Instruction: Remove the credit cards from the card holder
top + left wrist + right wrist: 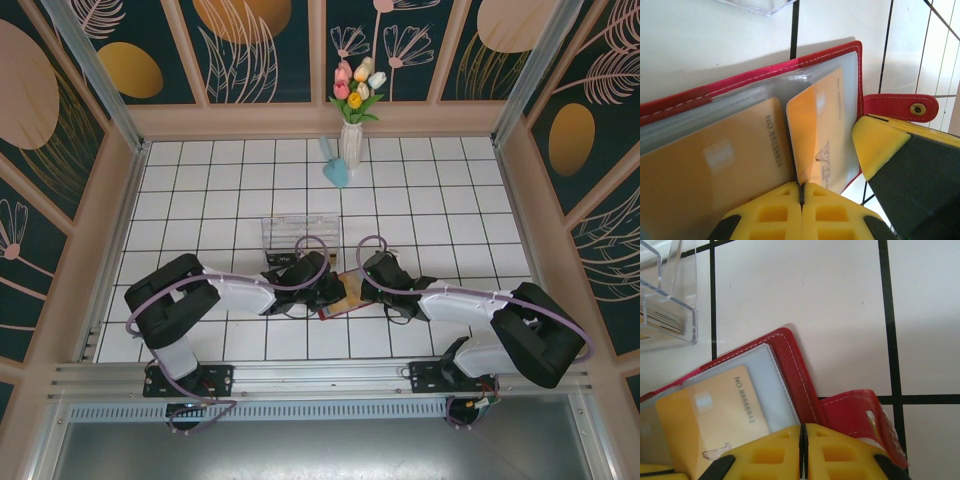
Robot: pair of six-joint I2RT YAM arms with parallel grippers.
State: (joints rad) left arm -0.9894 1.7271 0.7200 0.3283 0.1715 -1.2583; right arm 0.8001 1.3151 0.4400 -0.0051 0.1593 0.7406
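Observation:
The red card holder [345, 297] lies open on the tiles between my two grippers. Through its clear pockets I see gold credit cards [715, 170]. My left gripper [801, 186] is shut on the lower edge of one gold card [815, 130], which stands tilted up out of its pocket. In the top view the left gripper [325, 292] sits at the holder's left side. My right gripper [801, 427] is shut on the card holder's [795, 370] red edge next to the snap tab [855, 412], where another gold card [715, 410] lies in its pocket. The right gripper's yellow finger [885, 145] shows beside the tab [895, 106].
A clear plastic box [300, 232] stands just behind the holder, with cards inside it [662, 320]. A white vase of flowers [352, 140] and a teal object [338, 172] stand at the back. Walls close in the tiled floor on the left, right and far sides.

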